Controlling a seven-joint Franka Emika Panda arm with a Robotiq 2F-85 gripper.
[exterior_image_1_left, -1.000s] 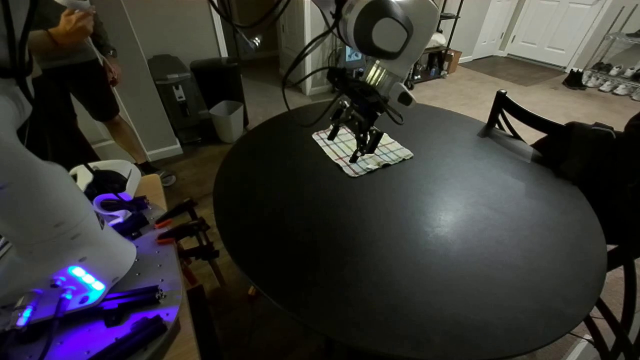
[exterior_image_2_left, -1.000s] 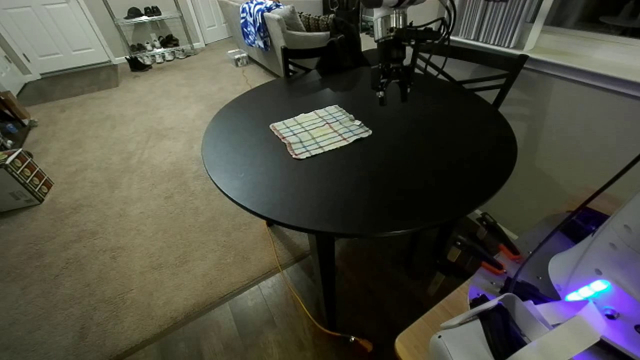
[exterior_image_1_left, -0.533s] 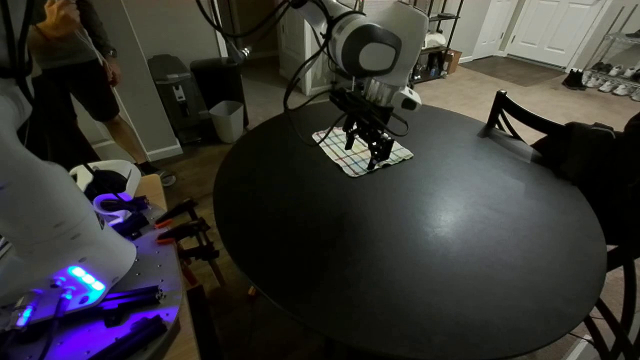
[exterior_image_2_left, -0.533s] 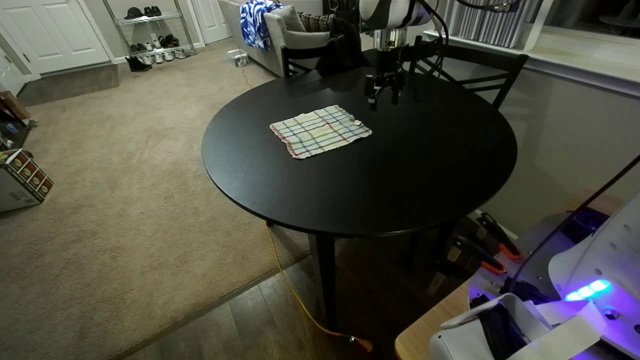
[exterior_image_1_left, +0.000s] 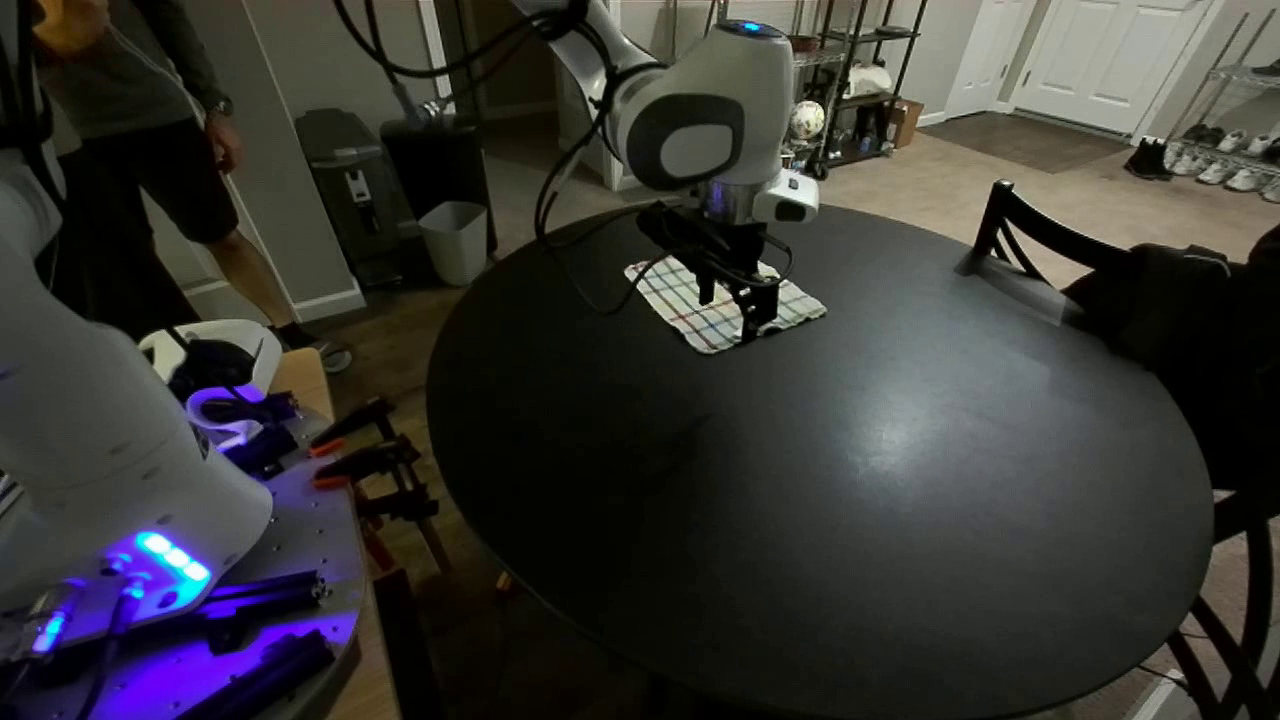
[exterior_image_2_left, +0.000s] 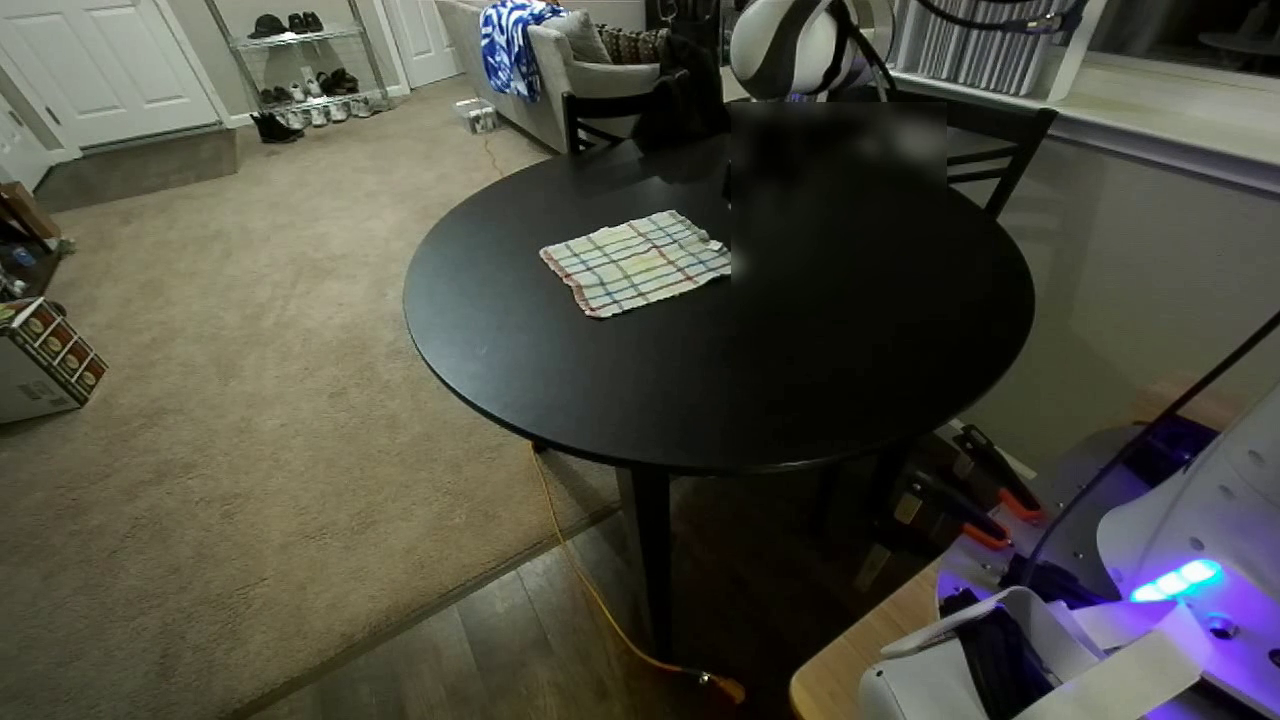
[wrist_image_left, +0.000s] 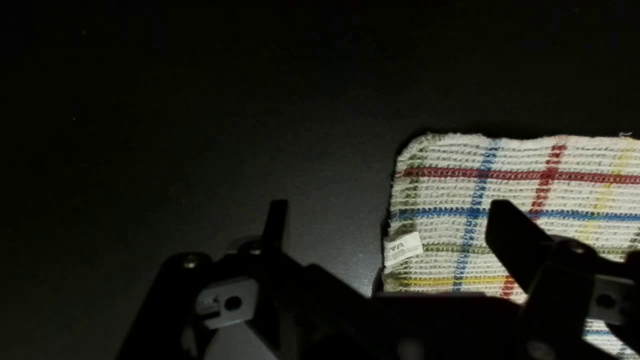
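Judging by how things lie, the handling of the checked cloth (exterior_image_2_left: 640, 262) is at an early point: the gripper (wrist_image_left: 389, 202) is placed at its edge, and that seems to be all that is done; a grip is lacking, and the cloth is neither bunched nor lifted. It lies flat on the round black table (exterior_image_2_left: 700, 400), toward ten o'clock of the tabletop in an exterior view. In the wrist view it lies toward three o'clock, with a white label (wrist_image_left: 404, 248) on its nine o'clock edge. The fingers (wrist_image_left: 507, 227) stand spread wide and hold nothing: the three o'clock finger is over the cloth, the nine o'clock one over black tabletop, so that the labelled edge runs through the gap. Whether either tip touches anything cannot be told. As for containers, a grey lidded bin (exterior_image_1_left: 335, 215), a black bin (exterior_image_1_left: 435, 160) and a pale wastebasket (exterior_image_1_left: 455, 245) stand together off the table's ten o'clock side in an exterior view; what they hold is out of sight. A printed box (exterior_image_2_left: 45, 365) sits on the carpet (exterior_image_2_left: 300, 300) at nine o'clock from the table in an exterior view, its contents hidden, and a small clear box (exterior_image_2_left: 475, 115) near the sofa (exterior_image_2_left: 590, 95), between ten and eleven o'clock, has contents too small to make out.
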